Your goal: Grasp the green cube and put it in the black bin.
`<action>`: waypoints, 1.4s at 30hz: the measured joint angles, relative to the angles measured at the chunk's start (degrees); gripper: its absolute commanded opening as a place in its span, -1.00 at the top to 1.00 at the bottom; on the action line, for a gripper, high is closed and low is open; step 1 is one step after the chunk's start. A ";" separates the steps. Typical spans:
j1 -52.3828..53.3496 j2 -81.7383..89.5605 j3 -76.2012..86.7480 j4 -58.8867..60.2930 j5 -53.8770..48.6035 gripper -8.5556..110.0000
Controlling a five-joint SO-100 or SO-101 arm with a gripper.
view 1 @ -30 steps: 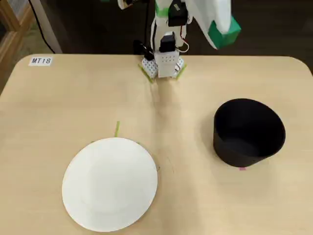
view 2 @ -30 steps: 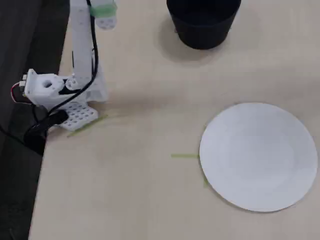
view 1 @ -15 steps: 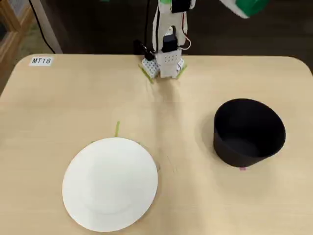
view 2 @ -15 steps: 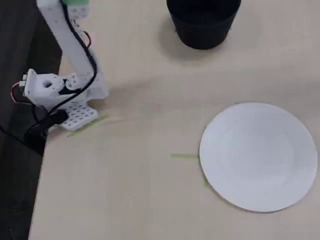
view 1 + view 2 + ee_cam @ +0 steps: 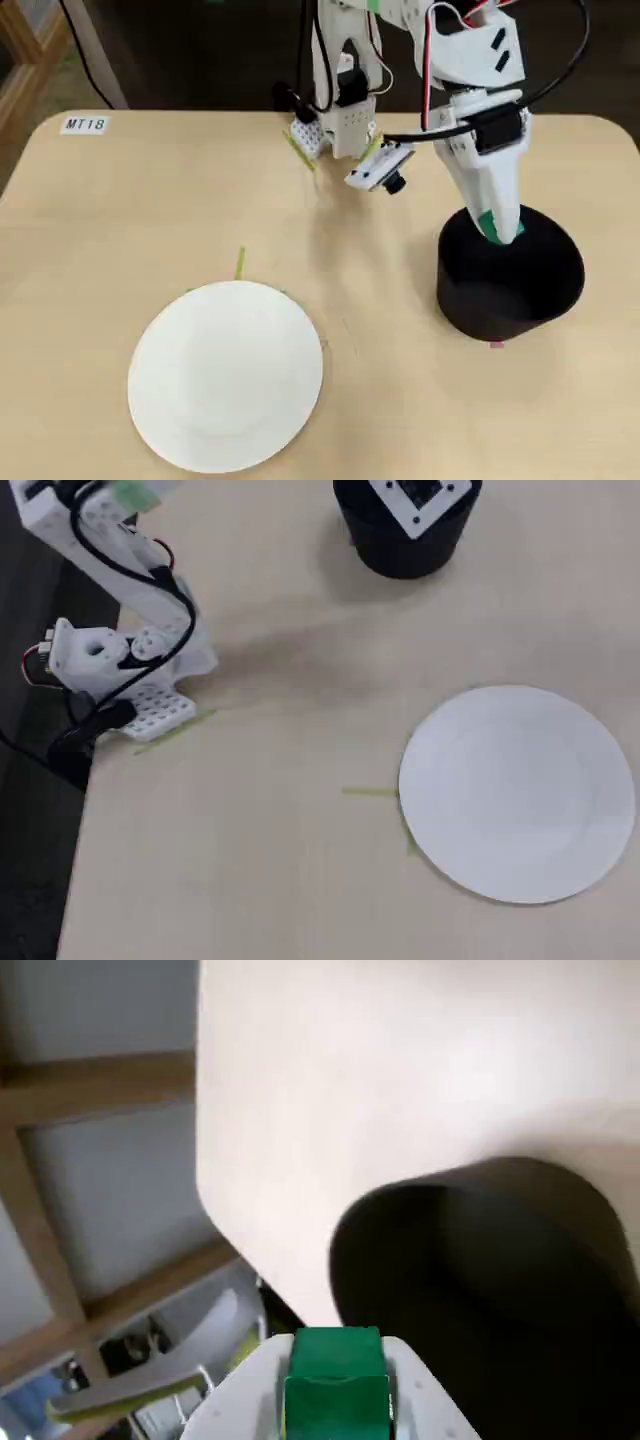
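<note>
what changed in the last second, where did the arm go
The arm swung down from high above its base, so the hand now hangs over the black bin. The green cube sits between the fingers in the wrist view, not released. The bin, white plate and green tape strip have not moved.

Claw (image 5: 500, 228) above black bin (image 5: 510, 290)

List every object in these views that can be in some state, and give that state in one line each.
green cube: held between the gripper's fingers, above the bin's opening.
gripper: shut on the green cube, pointing down over the bin.
black bin: upright on the table, open; contents not visible.
white plate: flat on the table, nothing on it.
</note>
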 measured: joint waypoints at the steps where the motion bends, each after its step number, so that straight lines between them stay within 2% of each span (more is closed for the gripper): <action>1: -0.62 0.00 1.49 -0.53 0.09 0.86; 13: -8.61 0.00 9.40 -2.64 0.53 0.86; 14: -8.79 0.00 10.11 -3.16 0.53 0.81; 18: -9.14 0.18 11.60 -5.45 -0.35 0.33; 23: -9.14 0.79 12.48 -7.03 -1.58 0.25; 24: -9.14 0.88 12.57 -7.12 -1.58 0.32; 27: -9.14 0.88 12.57 -7.12 -1.23 0.86; 33: -7.12 1.93 12.57 -3.52 0.53 0.86; 42: 11.87 7.91 12.57 -2.37 -3.08 0.86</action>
